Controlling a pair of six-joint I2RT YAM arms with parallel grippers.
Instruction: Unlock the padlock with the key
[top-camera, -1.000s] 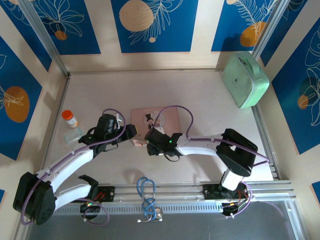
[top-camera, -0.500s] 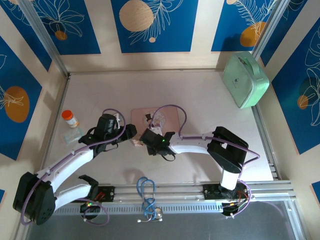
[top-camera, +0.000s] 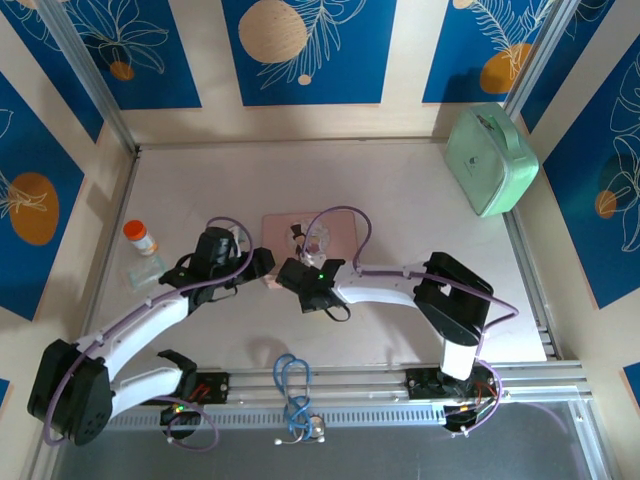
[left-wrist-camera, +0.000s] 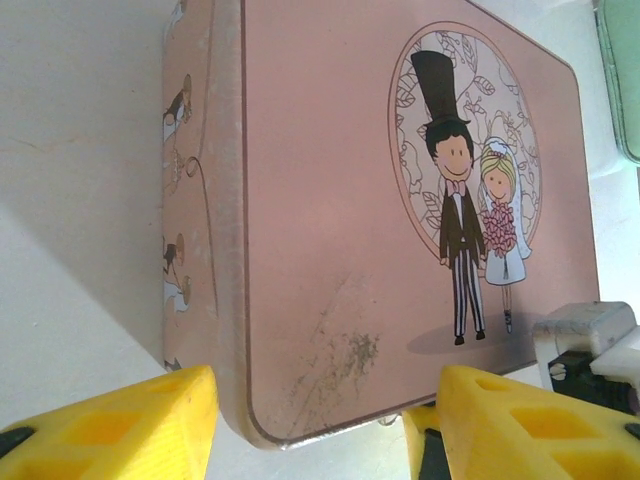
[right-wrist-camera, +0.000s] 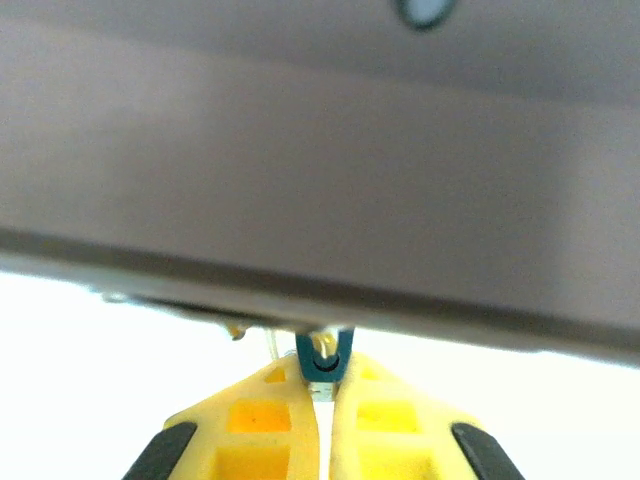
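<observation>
Padlock (right-wrist-camera: 322, 372), tiny and blue-green, sits low in the middle of the right wrist view, just under the edge of the pink tin (left-wrist-camera: 330, 250). Right claw (right-wrist-camera: 322, 392) pinches the key in it, yellow fingers pressed together. Left claw (left-wrist-camera: 320, 425) has its fingers apart around the tin's near corner; I cannot tell if they squeeze it.
</observation>
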